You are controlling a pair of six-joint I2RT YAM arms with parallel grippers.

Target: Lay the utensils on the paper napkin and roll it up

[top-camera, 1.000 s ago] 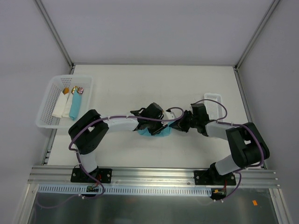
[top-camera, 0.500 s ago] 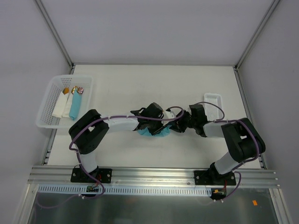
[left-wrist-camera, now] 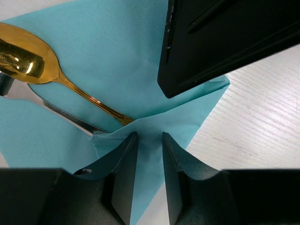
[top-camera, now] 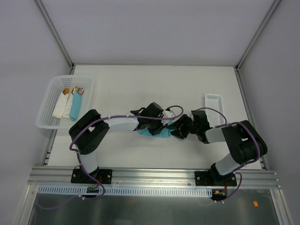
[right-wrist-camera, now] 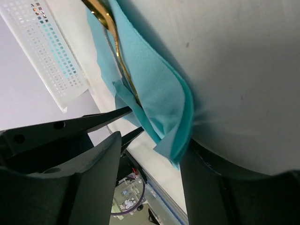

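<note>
We can read no lettering, number or brand anywhere in these views. The small packets (top-camera: 80, 90) in the white basket (top-camera: 43, 112) at the far left carry coloured print, but it is too small for us to make out.

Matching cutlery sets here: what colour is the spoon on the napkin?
The spoon is shiny gold, clearest in the left wrist view, lying on the napkin.

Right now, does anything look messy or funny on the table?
Yes. The napkin in the middle of the table is folded crookedly and bunched up, not rolled neatly. The gold spoon has only its handle tucked under a fold, and its round end sticks out uncovered.
</note>
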